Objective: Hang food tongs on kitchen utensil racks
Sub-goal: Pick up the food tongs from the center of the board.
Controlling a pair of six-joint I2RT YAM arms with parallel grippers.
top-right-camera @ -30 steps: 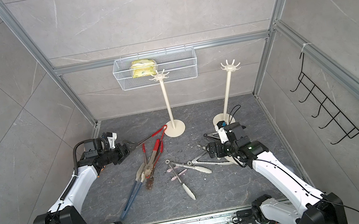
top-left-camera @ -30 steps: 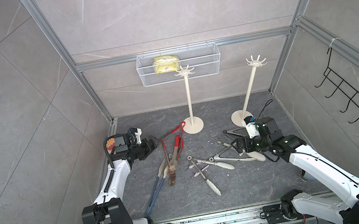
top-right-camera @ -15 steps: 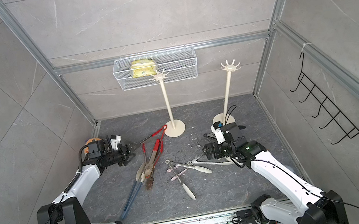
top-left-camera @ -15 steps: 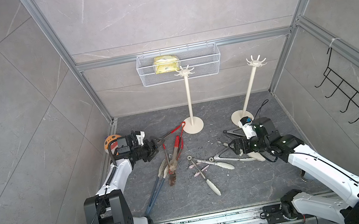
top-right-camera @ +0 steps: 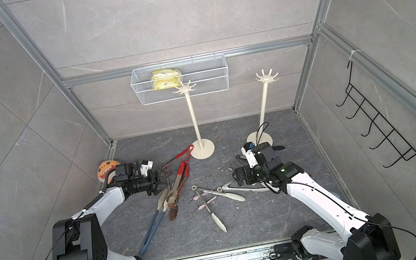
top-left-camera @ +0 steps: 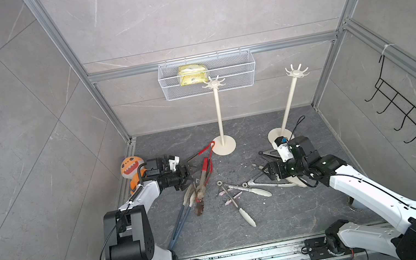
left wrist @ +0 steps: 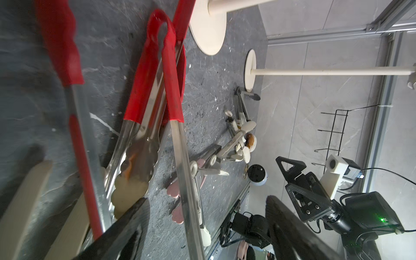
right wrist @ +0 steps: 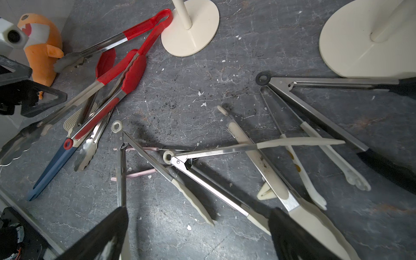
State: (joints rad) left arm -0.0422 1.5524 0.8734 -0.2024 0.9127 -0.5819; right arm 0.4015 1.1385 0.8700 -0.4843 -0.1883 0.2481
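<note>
Two kitchen utensil racks, cream poles with pronged crowns, stand at the back: one (top-left-camera: 219, 117) mid-floor, one (top-left-camera: 287, 105) to its right. Several food tongs lie on the dark floor. The red-handled tongs (top-left-camera: 202, 152) have their loop against the left rack's base (left wrist: 209, 29). My left gripper (top-left-camera: 190, 175) is open, and a steel arm of the red tongs (left wrist: 186, 180) runs between its fingers without visible contact. My right gripper (top-left-camera: 263, 168) is open just above cream-tipped tongs (right wrist: 177, 161), holding nothing.
An orange plush toy (top-left-camera: 131, 168) sits at the left wall behind my left arm. Blue-handled tongs (top-left-camera: 180, 225) lie toward the front. Black-tipped tongs (top-left-camera: 266, 153) lie by the right rack's base. A white mesh basket (top-left-camera: 208, 78) hangs on the back wall, a black wire hook rack (top-left-camera: 412, 115) on the right wall.
My left gripper has moved down and in over the red tongs, its jaws narrowing a little, uncovering the plush toy. My right gripper has edged left over the cream-tipped tongs.
</note>
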